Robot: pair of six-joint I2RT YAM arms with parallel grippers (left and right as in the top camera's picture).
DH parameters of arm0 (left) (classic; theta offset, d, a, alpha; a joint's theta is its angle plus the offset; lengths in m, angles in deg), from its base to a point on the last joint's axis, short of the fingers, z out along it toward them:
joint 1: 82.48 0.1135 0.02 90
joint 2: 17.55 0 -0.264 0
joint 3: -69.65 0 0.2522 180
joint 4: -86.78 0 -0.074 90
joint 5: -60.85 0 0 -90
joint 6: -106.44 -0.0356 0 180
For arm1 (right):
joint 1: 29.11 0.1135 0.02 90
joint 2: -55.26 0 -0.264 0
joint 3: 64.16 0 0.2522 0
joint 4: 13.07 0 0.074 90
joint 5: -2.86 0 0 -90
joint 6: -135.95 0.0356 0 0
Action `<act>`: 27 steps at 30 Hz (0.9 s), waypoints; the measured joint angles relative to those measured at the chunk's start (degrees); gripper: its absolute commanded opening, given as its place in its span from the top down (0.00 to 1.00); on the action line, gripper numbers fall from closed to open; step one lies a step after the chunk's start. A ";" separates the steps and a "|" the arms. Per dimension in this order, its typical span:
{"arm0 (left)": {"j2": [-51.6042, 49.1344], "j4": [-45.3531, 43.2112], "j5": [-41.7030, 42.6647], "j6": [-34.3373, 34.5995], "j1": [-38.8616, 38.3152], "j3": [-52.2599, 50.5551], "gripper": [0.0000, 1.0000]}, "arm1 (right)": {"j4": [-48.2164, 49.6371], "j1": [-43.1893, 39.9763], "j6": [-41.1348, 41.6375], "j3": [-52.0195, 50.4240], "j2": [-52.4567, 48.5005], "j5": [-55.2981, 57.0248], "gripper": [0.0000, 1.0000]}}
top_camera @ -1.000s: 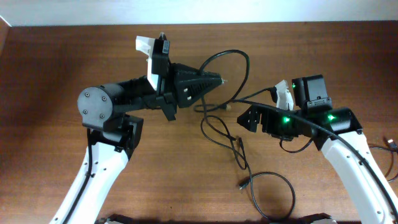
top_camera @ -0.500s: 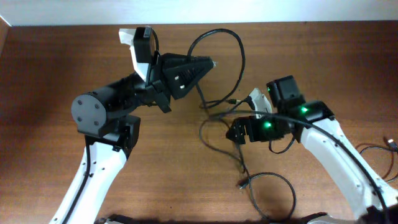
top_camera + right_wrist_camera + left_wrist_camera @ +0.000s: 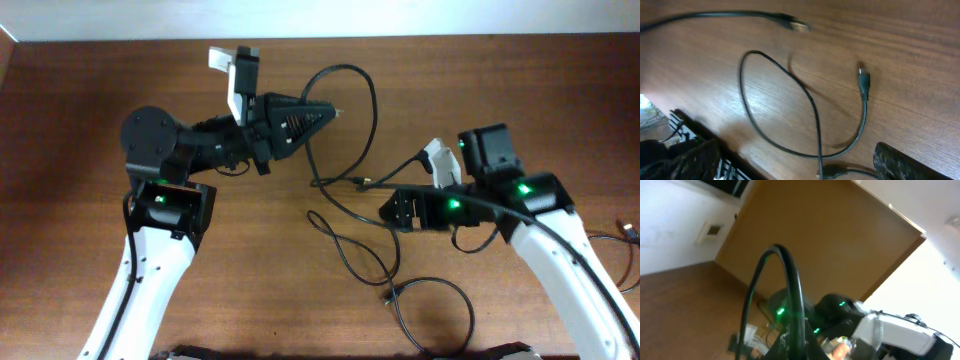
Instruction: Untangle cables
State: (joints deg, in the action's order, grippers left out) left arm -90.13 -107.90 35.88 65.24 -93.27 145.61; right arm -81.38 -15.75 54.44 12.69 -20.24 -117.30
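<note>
Thin black cables lie and hang over the brown table. My left gripper (image 3: 328, 113) is shut on one cable (image 3: 372, 105), which arcs up and round to a plug end (image 3: 362, 182) near the table's middle. In the left wrist view that cable (image 3: 790, 275) rises in a loop from my left gripper (image 3: 799, 349). A second cable (image 3: 352, 238) curls on the wood below, and a third cable (image 3: 440, 305) loops at the front. My right gripper (image 3: 392, 210) hovers open beside them. In the right wrist view my right gripper (image 3: 792, 156) stands wide over a cable loop (image 3: 771, 67) and a plug (image 3: 863, 81).
Thicker black wires (image 3: 610, 250) trail off the right arm's base at the right edge. A pale wall (image 3: 320, 15) runs along the table's far edge. In the left wrist view the right arm (image 3: 890, 330) with its green lights sits just beyond the held cable.
My left gripper has moved slightly left and down with its cable. My right gripper dipped left towards the cables, then drew back right, still open.
</note>
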 measured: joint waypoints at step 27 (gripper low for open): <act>-3.56 23.23 22.34 -29.77 -11.06 0.28 0.01 | 12.98 0.00 -4.63 0.00 26.23 -7.41 0.96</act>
State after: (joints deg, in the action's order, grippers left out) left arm -93.69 -84.67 58.22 35.47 -104.33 145.89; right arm -68.40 -15.75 49.80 12.69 5.99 -124.71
